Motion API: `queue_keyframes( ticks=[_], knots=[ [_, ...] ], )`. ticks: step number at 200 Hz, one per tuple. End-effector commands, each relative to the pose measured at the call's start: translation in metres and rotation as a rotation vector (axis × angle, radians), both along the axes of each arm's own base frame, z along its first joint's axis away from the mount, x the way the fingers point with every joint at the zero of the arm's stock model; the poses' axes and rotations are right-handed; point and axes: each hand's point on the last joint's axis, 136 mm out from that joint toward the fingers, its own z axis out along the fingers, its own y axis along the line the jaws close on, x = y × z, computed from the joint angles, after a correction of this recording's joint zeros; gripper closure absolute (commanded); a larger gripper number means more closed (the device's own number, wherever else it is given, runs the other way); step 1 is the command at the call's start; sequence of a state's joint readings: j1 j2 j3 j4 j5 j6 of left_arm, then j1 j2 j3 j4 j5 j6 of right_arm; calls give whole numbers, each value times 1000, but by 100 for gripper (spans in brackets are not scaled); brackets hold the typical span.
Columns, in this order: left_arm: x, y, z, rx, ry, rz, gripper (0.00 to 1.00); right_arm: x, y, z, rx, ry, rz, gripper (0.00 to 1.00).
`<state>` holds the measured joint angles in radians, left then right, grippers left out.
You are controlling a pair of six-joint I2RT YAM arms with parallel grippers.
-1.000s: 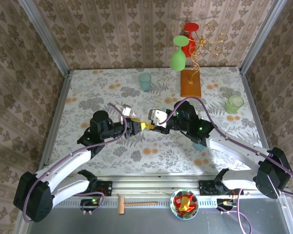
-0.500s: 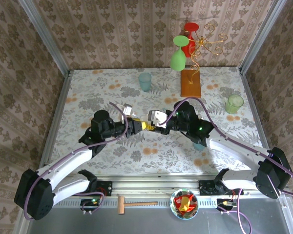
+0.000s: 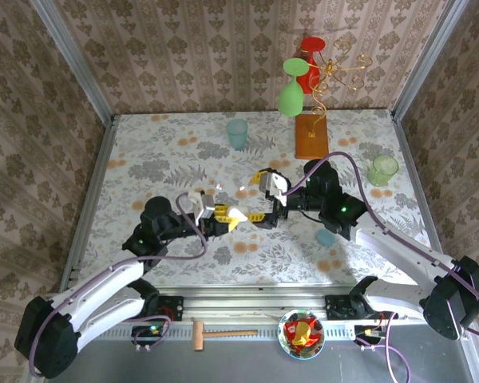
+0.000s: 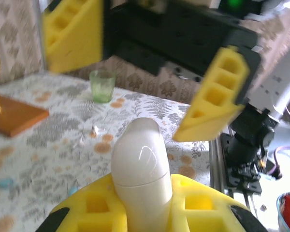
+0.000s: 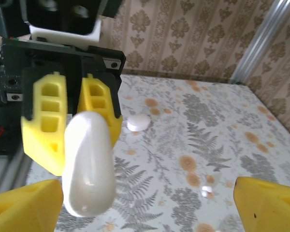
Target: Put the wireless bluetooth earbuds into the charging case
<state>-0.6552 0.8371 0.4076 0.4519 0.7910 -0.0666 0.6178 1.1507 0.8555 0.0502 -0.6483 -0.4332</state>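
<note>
Over the middle of my desk point(image 3: 144, 152), the left hand point(image 3: 226, 217) clamps the white charging case point(image 3: 238, 214) between its yellow pads. The glossy capsule stands up out of the fingers with its lid shut, lifted clear of the surface. My right hand point(image 3: 258, 195) faces it with jaws spread wide. In the left wrist view one yellow finger of the right hand sits to either side of the case, and neither touches it.

The desk wears a cloth printed with grey ferns and orange blossoms. In my right wrist view a tiny white earbud point(image 5: 206, 190) lies loose on that cloth. A larger round white piece point(image 5: 137, 122) lies beyond the left hand; I cannot tell what it is.

A teal cup point(image 3: 237, 133) stands at back centre and a green cup point(image 3: 382, 170) near the right edge. At back right an orange-brown wooden board point(image 3: 312, 144) carries a gold wire stand point(image 3: 335, 72), with a green goblet point(image 3: 290, 89) and a red goblet point(image 3: 310, 49) upturned by it.

Beige damask wallpaper point(image 3: 207, 56) closes three sides, with metal posts point(image 3: 72, 60) at the back corners. An aluminium rail point(image 3: 247, 302) runs along the near edge. In front of it lie a wooden mallet point(image 3: 219, 335) and a glass bowl point(image 3: 281, 327) of red and coloured bits.
</note>
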Motion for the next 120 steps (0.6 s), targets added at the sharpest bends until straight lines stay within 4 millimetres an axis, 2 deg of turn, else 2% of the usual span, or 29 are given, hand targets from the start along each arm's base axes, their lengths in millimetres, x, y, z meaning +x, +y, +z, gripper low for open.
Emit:
queue_keyframes(
  ticks=[1, 36, 120],
  knots=[
    [-23, 1, 15, -42, -289, -93, 100, -13, 4, 15, 51, 94, 54, 10],
    [-32, -1, 18, -54, -324, -146, 100, -3, 6, 16, 54, 146, 17, 12],
    [-25, -6, 6, -26, -342, -140, 100, 19, -2, 32, 119, 287, -83, 18]
  ],
)
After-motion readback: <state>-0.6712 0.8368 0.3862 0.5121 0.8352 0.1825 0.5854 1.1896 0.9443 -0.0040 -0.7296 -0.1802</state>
